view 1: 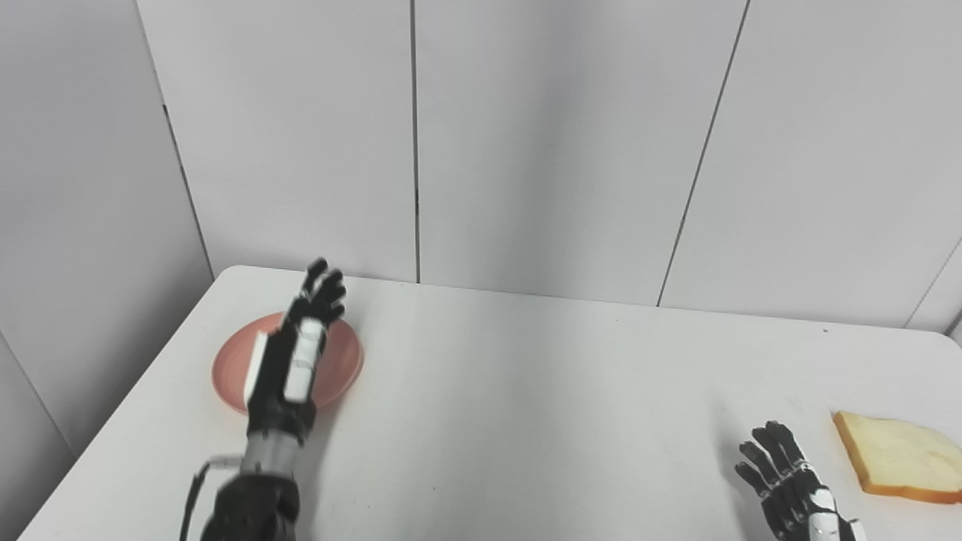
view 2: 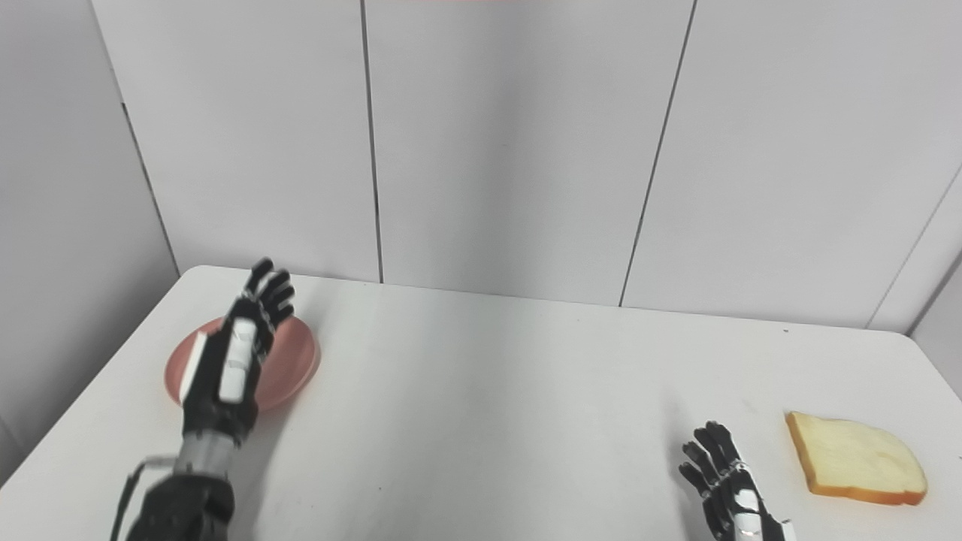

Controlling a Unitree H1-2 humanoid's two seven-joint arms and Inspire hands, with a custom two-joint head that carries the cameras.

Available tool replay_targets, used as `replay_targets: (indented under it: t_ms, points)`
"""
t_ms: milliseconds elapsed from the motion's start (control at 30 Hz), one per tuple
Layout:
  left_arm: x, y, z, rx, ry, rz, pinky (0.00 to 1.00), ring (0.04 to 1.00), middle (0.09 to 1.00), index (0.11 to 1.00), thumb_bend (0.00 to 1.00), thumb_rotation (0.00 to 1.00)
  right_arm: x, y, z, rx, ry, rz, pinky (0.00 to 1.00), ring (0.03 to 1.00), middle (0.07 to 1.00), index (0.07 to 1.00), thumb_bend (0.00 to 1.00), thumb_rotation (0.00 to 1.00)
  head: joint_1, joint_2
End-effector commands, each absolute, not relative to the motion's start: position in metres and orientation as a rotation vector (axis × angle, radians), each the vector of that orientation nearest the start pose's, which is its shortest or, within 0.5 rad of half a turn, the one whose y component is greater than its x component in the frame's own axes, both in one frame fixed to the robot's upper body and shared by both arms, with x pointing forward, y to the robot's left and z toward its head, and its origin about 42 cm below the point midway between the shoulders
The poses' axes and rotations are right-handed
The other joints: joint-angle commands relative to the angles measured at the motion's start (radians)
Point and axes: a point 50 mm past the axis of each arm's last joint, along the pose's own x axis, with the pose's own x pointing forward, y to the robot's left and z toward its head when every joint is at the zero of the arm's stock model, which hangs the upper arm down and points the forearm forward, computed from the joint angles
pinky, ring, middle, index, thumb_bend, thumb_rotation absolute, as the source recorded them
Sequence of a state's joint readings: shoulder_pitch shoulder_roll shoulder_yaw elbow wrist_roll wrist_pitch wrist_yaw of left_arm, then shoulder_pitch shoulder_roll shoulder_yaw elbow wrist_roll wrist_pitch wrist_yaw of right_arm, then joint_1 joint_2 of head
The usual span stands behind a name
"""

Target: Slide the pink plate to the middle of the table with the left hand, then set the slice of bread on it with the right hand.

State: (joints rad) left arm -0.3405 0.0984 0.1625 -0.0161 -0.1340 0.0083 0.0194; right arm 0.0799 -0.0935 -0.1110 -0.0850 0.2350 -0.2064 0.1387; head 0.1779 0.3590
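The pink plate (view 1: 342,364) sits on the white table near its far left corner. My left hand (view 1: 297,353) is stretched out over the plate, fingers apart and pointing at the wall, holding nothing; whether it touches the plate I cannot tell. The slice of bread (view 1: 898,456) lies flat at the near right of the table. My right hand (view 1: 789,481) is open and empty, just left of the bread and apart from it. In the right eye view the plate (view 2: 293,361), left hand (view 2: 237,353), bread (view 2: 857,458) and right hand (view 2: 725,481) show the same.
The white table (view 1: 526,406) is backed by a grey panelled wall close behind its far edge. Its left edge runs diagonally just left of the plate.
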Motion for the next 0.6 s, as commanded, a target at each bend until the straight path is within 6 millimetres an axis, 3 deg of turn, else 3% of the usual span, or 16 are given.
replay_targets:
  t_ms: [0,233,333,467,500,567]
  points:
    - [0.401,0.267,0.263,-0.064,-0.449,0.060,0.93,0.932,0.936,0.918,0.82,0.91,0.242,-0.267,0.063,0.140,-0.079,-0.028,0.87,0.885,0.904,0.897,0.70,0.98,0.000,0.002]
    - [0.432,0.301,0.293,-0.102,-0.397,0.084,0.94,0.948,0.936,0.904,0.87,0.89,0.241,-0.266,0.064,0.137,-0.080,-0.021,0.87,0.882,0.903,0.901,0.71,0.98,0.000,0.005]
    - [0.444,0.318,0.303,-0.064,-0.391,0.093,0.91,0.910,0.905,0.883,0.86,0.91,0.240,-0.267,0.064,0.136,-0.080,-0.022,0.86,0.878,0.899,0.899,0.71,0.97,0.002,0.006]
    - [0.457,0.342,0.311,-0.028,-0.392,0.114,0.89,0.893,0.894,0.850,0.91,0.90,0.240,-0.268,0.063,0.128,-0.080,-0.021,0.85,0.878,0.901,0.904,0.72,0.98,0.003,0.007]
    - [0.460,0.347,0.312,-0.015,-0.393,0.112,0.81,0.891,0.896,0.857,0.91,0.91,0.240,-0.268,0.063,0.128,-0.080,-0.021,0.85,0.876,0.899,0.903,0.72,0.98,0.003,0.007]
    - [0.464,0.360,0.315,0.016,-0.390,0.111,0.77,0.885,0.894,0.864,0.94,0.93,0.240,-0.268,0.063,0.130,-0.081,-0.020,0.85,0.876,0.897,0.902,0.72,0.98,0.003,0.007]
